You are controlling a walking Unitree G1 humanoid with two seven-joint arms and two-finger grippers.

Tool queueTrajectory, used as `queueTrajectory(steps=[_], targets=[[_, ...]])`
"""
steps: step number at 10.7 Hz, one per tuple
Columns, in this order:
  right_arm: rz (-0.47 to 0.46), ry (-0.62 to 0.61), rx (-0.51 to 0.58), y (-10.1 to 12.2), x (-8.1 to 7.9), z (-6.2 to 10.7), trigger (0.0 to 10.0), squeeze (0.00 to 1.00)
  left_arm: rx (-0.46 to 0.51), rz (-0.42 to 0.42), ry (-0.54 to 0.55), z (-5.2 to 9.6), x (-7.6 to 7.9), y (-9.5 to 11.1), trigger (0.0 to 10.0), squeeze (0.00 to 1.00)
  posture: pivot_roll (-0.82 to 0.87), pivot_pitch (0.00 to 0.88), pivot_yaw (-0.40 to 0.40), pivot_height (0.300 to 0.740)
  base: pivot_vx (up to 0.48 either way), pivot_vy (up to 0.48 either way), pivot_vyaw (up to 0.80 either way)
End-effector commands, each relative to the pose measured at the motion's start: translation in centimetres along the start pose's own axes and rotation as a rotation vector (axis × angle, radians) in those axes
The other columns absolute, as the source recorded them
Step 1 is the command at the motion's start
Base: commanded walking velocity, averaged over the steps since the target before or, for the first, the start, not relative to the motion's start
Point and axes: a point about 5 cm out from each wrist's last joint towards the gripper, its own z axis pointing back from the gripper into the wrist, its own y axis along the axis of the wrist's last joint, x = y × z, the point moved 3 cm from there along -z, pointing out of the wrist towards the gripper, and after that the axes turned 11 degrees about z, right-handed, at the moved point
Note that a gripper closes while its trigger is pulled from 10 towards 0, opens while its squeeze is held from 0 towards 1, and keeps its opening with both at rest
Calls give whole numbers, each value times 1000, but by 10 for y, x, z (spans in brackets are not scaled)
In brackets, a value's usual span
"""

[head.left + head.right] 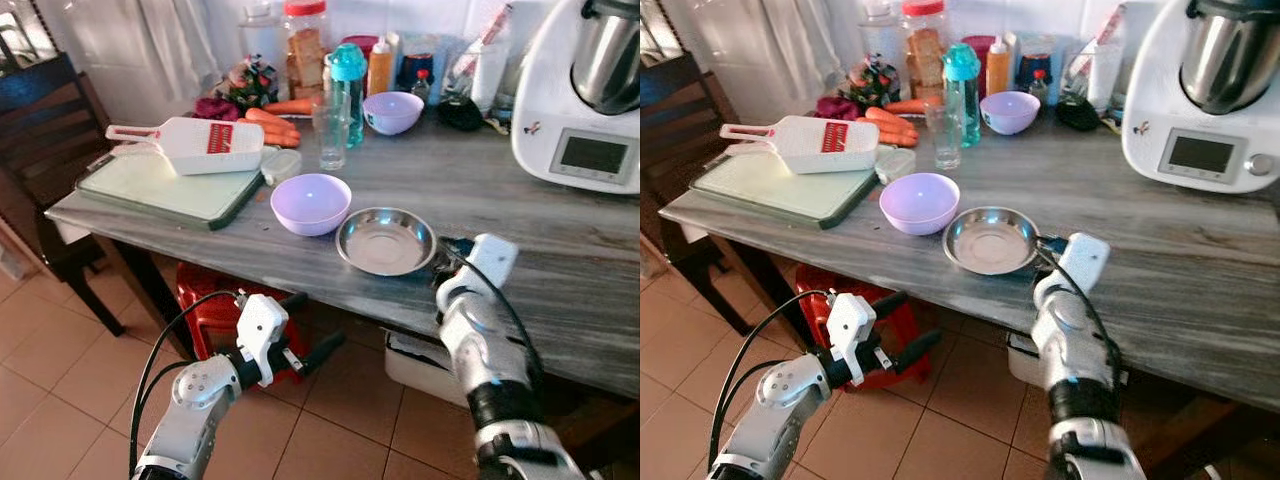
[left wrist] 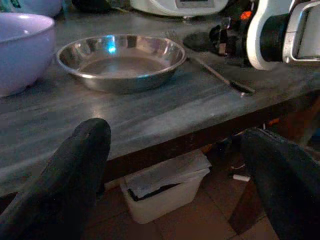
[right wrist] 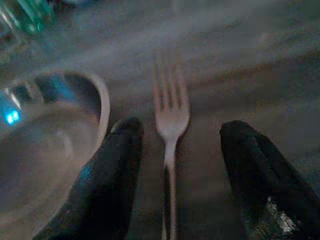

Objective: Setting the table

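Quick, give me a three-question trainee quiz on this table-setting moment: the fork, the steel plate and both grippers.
1. True or false: the fork lies on the table beside the steel plate, not in it.
2. Which gripper has its open fingers either side of the fork? A) left gripper B) right gripper
3. Fill in: the left gripper is open and sits just off the table's front edge, holding ____.

Key
1. True. The fork rests on the wood next to the plate's rim.
2. B. The right gripper straddles the fork's handle, not closed on it.
3. Nothing.
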Motion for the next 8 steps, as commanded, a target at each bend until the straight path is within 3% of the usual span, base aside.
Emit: queueTrajectory(steps=[1, 2, 4, 6, 7, 8], targets=[[28, 8, 89, 17, -3, 5, 10000, 1000, 30, 3, 10, 0, -1, 8, 10000, 0, 52, 0, 52, 740, 0, 0, 0], [55, 2, 137, 24, 0, 10, 10000, 1000, 80, -9, 62, -1, -6, 17, 10000, 0, 49, 0, 52, 740, 0, 0, 0], [131, -11, 255, 40, 5, 25, 10000, 1000, 207, -59, 231, -5, -32, 47, 10000, 0, 38, 0, 51, 740, 0, 0, 0], [187, -11, 315, 46, 9, 39, 10000, 1000, 240, -103, 372, -4, -52, 62, 10000, 0, 31, 0, 51, 740, 0, 0, 0], [233, 24, 366, 53, 9, 53, 10000, 1000, 226, -161, 495, -3, -65, 69, 10000, 0, 30, 0, 50, 740, 0, 0, 0], [243, 37, 371, 53, 10, 56, 10000, 1000, 222, -181, 512, -1, -68, 71, 10000, 0, 23, 0, 58, 740, 0, 0, 0]])
